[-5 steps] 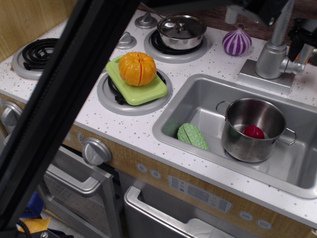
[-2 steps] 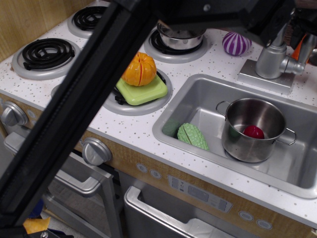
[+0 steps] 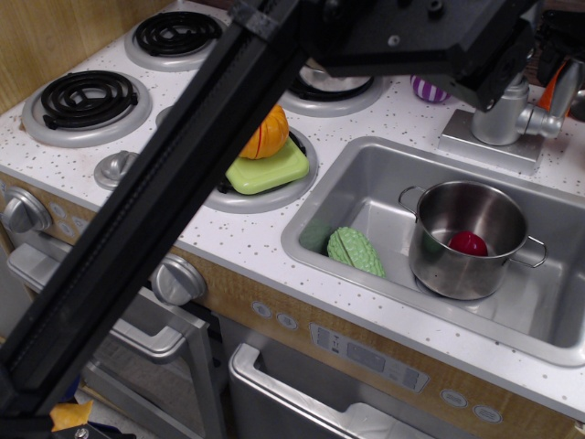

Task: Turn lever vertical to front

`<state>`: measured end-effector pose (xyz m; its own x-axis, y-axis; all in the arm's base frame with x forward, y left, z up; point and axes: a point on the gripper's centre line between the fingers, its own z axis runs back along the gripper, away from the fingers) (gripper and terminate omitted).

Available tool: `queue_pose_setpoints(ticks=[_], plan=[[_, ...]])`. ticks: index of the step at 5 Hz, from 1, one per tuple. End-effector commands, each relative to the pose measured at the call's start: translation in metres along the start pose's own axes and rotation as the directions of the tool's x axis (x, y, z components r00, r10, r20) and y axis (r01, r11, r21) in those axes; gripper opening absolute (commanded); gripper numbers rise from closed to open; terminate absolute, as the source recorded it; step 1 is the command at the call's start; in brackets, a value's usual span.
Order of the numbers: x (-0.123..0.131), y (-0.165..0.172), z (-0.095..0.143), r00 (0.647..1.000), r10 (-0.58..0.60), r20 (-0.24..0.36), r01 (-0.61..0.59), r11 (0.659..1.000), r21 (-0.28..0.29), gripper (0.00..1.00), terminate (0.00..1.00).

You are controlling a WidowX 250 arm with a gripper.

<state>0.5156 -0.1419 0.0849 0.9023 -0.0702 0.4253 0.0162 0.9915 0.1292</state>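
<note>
The black robot arm [image 3: 183,183] crosses the view diagonally, hiding much of the stove and the faucet's upper part. The gripper [image 3: 558,55] sits at the top right edge, cut off and dark; whether its jaws are apart cannot be told. The lever [image 3: 545,120] projects rightward from the faucet body [image 3: 501,117], just below the gripper. In the sink [image 3: 347,174]: a steel pot [image 3: 466,240] and a green vegetable [image 3: 356,251].

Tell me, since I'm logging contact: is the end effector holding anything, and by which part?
It cannot be told. The end effector sits near the lever at the frame's edge, but its fingers are mostly hidden.
</note>
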Motion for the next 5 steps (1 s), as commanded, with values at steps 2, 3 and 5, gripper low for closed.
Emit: queue_pose_setpoints(ticks=[2, 3, 5], plan=[[-0.004, -0.003, 0.039, 0.994, 0.097, 0.049, -0.097, 0.995, 0.006, 0.00, 0.00], [-0.022, -0.011, 0.044, 0.991, 0.132, 0.038, -0.132, 0.991, 0.015, 0.00, 0.00], [-0.045, -0.008, 0.035, 0.985, 0.173, 0.009, -0.173, 0.984, -0.033, 0.00, 0.00]])
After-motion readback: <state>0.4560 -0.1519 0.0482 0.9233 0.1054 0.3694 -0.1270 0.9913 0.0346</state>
